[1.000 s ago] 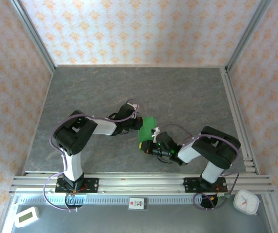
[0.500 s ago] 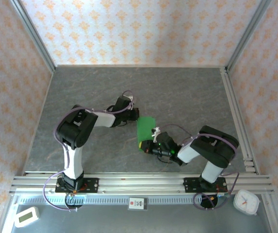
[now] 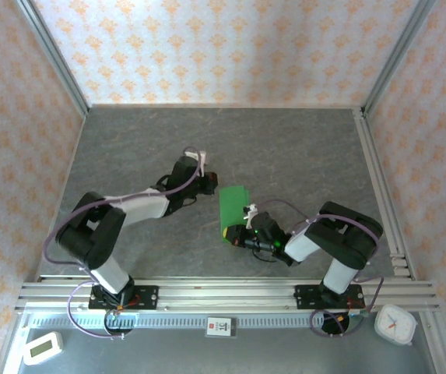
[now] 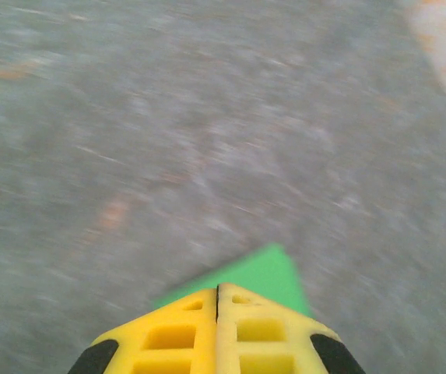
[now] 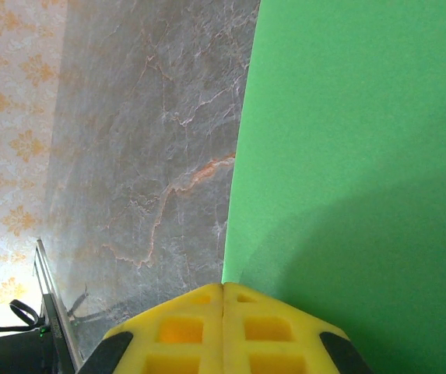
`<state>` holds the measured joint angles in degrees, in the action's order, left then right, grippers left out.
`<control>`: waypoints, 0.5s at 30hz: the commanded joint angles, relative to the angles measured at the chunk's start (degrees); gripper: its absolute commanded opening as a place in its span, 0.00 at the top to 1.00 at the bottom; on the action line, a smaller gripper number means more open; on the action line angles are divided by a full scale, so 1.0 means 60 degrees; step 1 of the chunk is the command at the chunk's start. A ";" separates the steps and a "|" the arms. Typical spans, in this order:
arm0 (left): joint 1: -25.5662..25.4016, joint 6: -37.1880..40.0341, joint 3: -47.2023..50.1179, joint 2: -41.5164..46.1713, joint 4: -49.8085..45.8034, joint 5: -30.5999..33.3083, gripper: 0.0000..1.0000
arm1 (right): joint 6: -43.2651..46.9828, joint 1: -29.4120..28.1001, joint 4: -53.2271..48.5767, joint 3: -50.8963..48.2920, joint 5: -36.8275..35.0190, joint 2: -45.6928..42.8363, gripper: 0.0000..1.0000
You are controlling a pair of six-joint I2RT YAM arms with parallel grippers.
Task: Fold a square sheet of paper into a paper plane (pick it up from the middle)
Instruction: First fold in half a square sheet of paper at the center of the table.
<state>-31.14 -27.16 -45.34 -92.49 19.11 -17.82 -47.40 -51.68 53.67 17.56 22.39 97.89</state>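
The bright green sheet of paper (image 3: 235, 207) lies flat on the grey table as an upright rectangle, narrower than it is long. My left gripper (image 3: 212, 185) is shut just off its far left corner. In the blurred left wrist view the shut yellow tips (image 4: 217, 290) point at a green corner (image 4: 268, 273) just beyond them. My right gripper (image 3: 238, 236) is shut at the paper's near edge. In the right wrist view its tips (image 5: 224, 285) sit at the paper's left edge, with green (image 5: 363, 156) spreading up and to the right. Whether paper is pinched there is hidden.
An aluminium rail (image 3: 223, 292) carries both arm bases along the front. A metal frame (image 3: 378, 187) borders the table on the right. A white timer (image 3: 42, 347), a small card (image 3: 221, 326) and a clock (image 3: 396, 323) lie in front of the rail.
My left gripper has drawn back off the paper's far left corner toward the left, and the left arm's elbow has swung left and down. The right arm and the paper have stayed put.
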 commanded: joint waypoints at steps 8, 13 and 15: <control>-0.0452 0.0248 0.0220 -0.0761 0.0015 0.0704 1.00 | 0.0219 -0.0132 -0.3975 -0.0005 0.0522 -0.0271 1.00; -0.0269 0.0523 -0.0305 -0.1315 -0.0090 0.0832 1.00 | 0.0448 -0.0124 -0.4615 0.0472 0.0494 -0.0693 1.00; -0.0196 0.0596 -0.0403 -0.1477 -0.0119 0.0869 1.00 | 0.0511 -0.0132 -0.4806 0.0627 0.0469 -0.0785 1.00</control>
<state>-33.19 -25.50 -45.54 -100.47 19.20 -14.46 -46.04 -51.70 38.50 21.93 24.93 92.60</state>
